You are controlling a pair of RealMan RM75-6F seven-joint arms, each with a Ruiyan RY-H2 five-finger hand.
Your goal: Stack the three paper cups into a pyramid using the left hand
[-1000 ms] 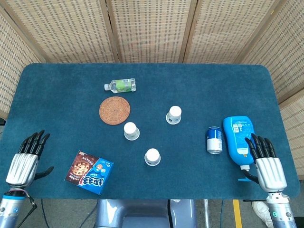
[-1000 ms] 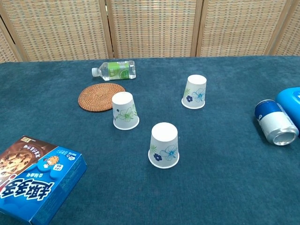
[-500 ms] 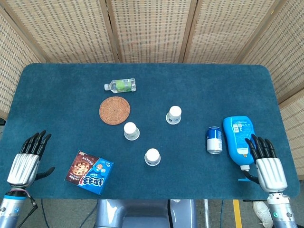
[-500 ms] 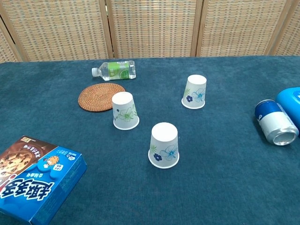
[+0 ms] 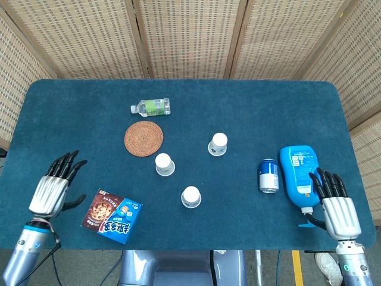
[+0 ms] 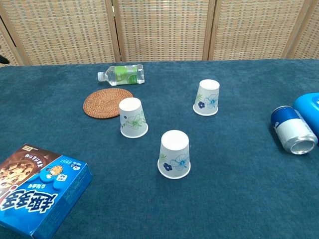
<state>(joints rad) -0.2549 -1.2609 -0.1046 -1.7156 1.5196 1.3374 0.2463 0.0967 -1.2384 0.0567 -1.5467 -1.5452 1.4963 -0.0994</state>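
Note:
Three white paper cups with blue and green flower prints stand upside down and apart on the blue table: a near one point(image 5: 191, 196) point(image 6: 174, 154), a left one point(image 5: 164, 164) point(image 6: 133, 117) and a far right one point(image 5: 218, 143) point(image 6: 207, 97). My left hand point(image 5: 55, 186) hovers open at the table's front left, fingers spread, well left of the cups and beside the cookie box. Over the front right edge my right hand point(image 5: 335, 205) is open, holding nothing. Only a fingertip of my left hand shows in the chest view, at its left edge.
A cookie box point(image 5: 112, 216) point(image 6: 35, 188) lies front left. A woven coaster point(image 5: 143, 138) point(image 6: 106, 102) and a lying water bottle point(image 5: 152, 107) point(image 6: 123, 74) sit behind the left cup. A blue can point(image 5: 269, 175) point(image 6: 293, 130) and a big blue bottle point(image 5: 299, 174) lie at the right.
My left hand has moved up and to the right, inward over the table toward the cookie box. The cups and my right hand have stayed where they were.

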